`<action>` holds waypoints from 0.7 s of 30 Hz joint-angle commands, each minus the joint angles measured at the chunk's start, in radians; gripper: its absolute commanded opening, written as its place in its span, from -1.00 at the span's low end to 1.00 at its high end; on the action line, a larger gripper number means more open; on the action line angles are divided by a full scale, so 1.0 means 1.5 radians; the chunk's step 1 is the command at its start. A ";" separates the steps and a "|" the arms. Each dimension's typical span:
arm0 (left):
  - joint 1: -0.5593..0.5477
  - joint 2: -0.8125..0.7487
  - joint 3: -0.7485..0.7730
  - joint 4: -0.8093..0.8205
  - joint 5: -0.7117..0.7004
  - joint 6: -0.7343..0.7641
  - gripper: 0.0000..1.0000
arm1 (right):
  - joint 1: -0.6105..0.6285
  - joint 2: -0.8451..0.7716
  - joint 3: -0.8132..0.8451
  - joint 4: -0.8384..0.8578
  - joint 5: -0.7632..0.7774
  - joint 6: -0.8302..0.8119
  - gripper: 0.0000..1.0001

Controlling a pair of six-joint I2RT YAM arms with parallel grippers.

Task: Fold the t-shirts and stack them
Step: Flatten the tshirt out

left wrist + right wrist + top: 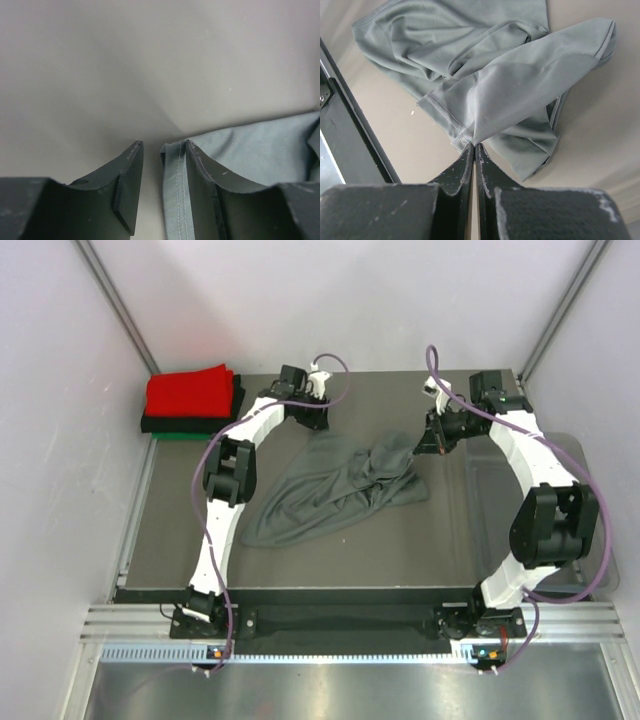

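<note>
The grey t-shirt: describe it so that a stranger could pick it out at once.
Start from the dark table. In its middle lies the grey t-shirt, one edge pinched in the shut right gripper. Unlike the red, black and green shirts folded in a pile at the far left corner, it is loose and crumpled.

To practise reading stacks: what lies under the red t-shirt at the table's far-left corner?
A black t-shirt lies directly under the red t-shirt, with a green t-shirt beneath. Only their edges show; the rest is covered.
</note>
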 commanded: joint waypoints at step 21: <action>-0.013 -0.424 -0.307 0.066 -0.037 0.063 -1.00 | -0.059 0.001 0.162 -0.014 0.036 0.050 -1.00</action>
